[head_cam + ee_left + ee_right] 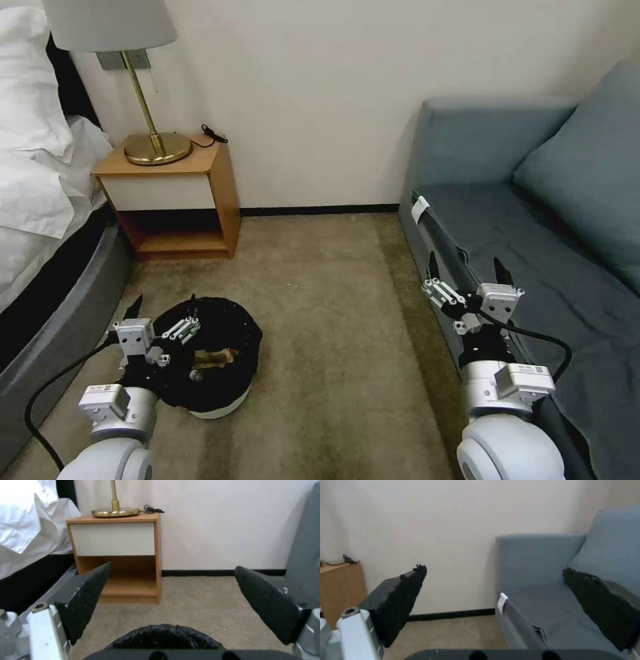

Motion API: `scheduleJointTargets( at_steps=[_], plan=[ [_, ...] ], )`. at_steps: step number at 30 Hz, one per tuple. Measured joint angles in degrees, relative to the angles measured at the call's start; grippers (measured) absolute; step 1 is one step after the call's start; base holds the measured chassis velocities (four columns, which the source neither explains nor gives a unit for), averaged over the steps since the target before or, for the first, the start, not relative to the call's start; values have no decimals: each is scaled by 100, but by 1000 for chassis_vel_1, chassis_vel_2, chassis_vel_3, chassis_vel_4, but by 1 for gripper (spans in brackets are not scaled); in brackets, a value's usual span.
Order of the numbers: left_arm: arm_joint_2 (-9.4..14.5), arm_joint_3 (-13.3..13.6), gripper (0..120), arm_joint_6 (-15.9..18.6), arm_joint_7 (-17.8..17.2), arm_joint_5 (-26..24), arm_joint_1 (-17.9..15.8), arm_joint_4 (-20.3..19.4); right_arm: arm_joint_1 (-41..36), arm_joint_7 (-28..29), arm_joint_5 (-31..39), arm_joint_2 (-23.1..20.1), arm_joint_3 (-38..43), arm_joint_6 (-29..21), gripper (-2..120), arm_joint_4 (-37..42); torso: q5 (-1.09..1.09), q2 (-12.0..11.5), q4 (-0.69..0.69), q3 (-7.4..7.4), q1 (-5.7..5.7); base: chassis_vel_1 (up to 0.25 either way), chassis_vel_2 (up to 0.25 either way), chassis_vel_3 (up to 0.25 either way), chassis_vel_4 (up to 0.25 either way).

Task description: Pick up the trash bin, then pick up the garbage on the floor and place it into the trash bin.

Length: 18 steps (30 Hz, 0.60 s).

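Black liner bag fills the trash bin (pixel 220 400), a low round white bin on the tan carpet (pixel 320 300) at lower left of the head view. Inside it lies a brown-gold wrapper (pixel 212 360) with a small grey item just beside it; that item is too small to identify.

Left gripper (pixel 163 320): fingers spread wide, holding nothing, positioned over the bin's left rim. In the left wrist view the two black pads (pixel 87 600) stand far apart, with the bag's bulge low at centre between them. Contact between gripper and bin cannot be judged.

Right gripper (pixel 467 270): also wide, nothing held, at right of centre in the head view, over the front edge of the grey-blue sofa (pixel 533 267), well apart from the bin.

Wooden nightstand (pixel 177 200) sits at upper left against the wall, carrying a brass lamp (pixel 153 143). White bedding (pixel 33 147) lies along the left edge.
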Motion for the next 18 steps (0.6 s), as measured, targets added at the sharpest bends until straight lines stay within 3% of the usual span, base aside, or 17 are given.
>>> scheduleJointTargets(
  at_steps=[18],
  plan=[
    [0, -1, 100, 0, 4, 0, -1, 3, 5, 0, 7, -3, -1, -4, 100, -4, 0, 0, 0, 0, 0, 0, 0, 0, 0]
  ],
)
